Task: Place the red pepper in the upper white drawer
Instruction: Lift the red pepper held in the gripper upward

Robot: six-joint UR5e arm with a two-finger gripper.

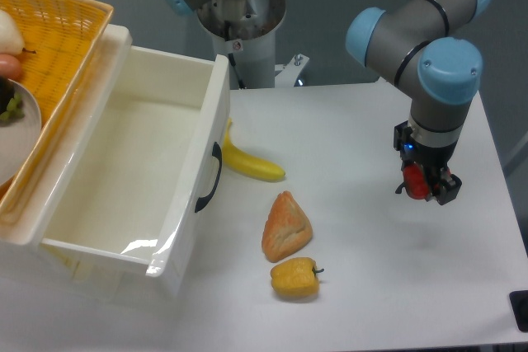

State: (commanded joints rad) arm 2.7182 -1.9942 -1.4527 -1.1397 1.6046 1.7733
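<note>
My gripper (426, 184) hangs at the right side of the table, pointing down, shut on the red pepper (417, 180). Only a small glossy red patch of the pepper shows between the black fingers. A faint shadow lies on the table below, so the pepper seems lifted off the surface. The upper white drawer (188, 172) stands pulled open at the left, far from the gripper. Its black curved handle (210, 177) faces the table's middle, and its inside shows nothing but white floor.
A banana (252, 165) lies just right of the drawer handle. A wedge of orange-brown pastry (286, 227) and a yellow-orange pepper (295, 278) sit in front of it. A woven yellow basket (58, 35) with a plate of food rests above the drawer's far-left corner.
</note>
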